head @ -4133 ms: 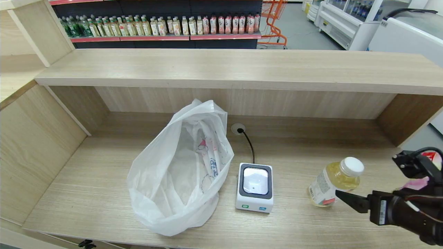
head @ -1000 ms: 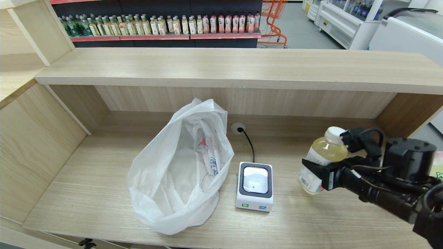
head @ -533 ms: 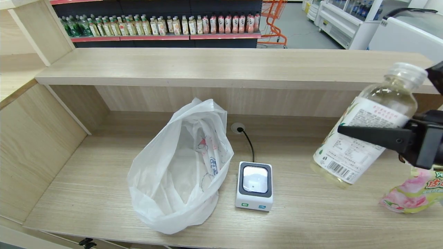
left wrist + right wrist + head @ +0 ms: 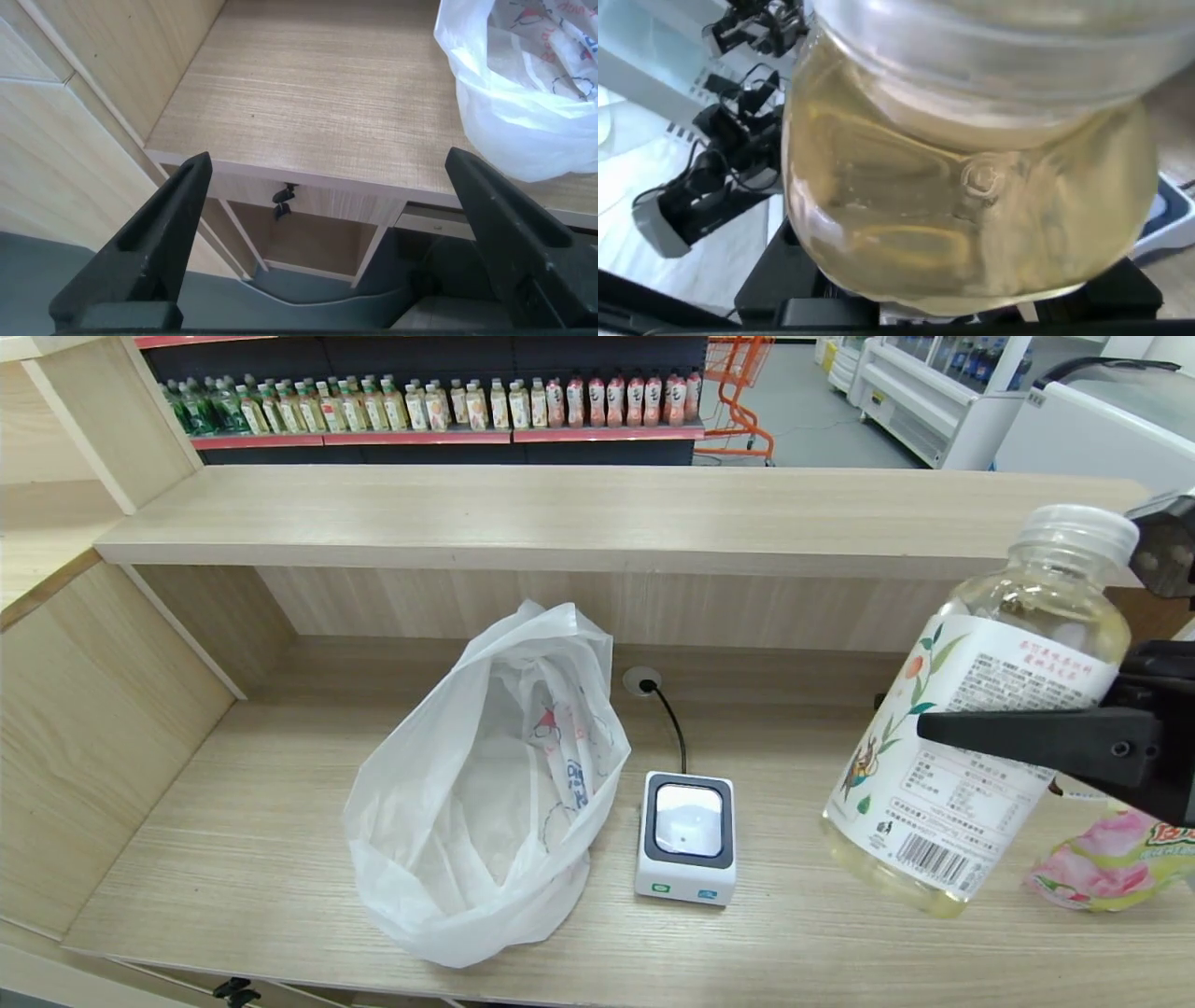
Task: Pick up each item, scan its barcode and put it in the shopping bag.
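Above counter, right tool grips tilted bottle.

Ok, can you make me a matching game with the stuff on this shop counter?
Things:
1. bottle
2. shopping bag
3. scanner
4. pink packet

Match each with:
A. slumped on its side, mouth wide open
B. lies at the right end of the counter
C. has a black cable plugged into it
D. is up in the air, off the counter

Pairs: 1-D, 2-A, 3-C, 4-B
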Motion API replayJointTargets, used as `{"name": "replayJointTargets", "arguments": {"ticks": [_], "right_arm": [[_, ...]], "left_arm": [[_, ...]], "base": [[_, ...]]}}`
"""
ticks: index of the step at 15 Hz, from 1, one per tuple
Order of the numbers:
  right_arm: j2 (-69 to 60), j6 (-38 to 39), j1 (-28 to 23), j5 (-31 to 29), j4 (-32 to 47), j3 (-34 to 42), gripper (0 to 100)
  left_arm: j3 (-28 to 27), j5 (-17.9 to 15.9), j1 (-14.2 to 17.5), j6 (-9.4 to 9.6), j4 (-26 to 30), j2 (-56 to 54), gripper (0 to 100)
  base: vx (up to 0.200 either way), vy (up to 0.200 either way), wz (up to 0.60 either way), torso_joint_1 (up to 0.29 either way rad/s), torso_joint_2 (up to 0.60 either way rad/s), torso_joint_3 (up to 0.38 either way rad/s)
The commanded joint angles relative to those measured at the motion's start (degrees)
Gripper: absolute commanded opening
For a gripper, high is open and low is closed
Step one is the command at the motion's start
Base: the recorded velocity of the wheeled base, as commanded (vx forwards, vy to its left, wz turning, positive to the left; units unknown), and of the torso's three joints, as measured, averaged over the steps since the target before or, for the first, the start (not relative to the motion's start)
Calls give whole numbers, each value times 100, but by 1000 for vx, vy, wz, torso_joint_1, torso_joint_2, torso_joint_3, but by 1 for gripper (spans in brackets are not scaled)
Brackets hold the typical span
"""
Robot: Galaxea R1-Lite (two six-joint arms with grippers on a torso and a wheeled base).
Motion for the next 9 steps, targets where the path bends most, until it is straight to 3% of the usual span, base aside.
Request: {"name": "replayJointTargets", "arguments": {"ticks": [1, 9], "right_arm": [[10, 1, 347, 44, -10, 87, 0], [-227, -7, 733, 17, -2, 201, 0]], "left_arm": [[0, 3, -4, 0, 0, -2, 100], [0, 3, -4, 0, 0, -2, 100]], "base": [[0, 0, 0, 0, 0, 0], [0, 0, 0, 0, 0, 0]]}}
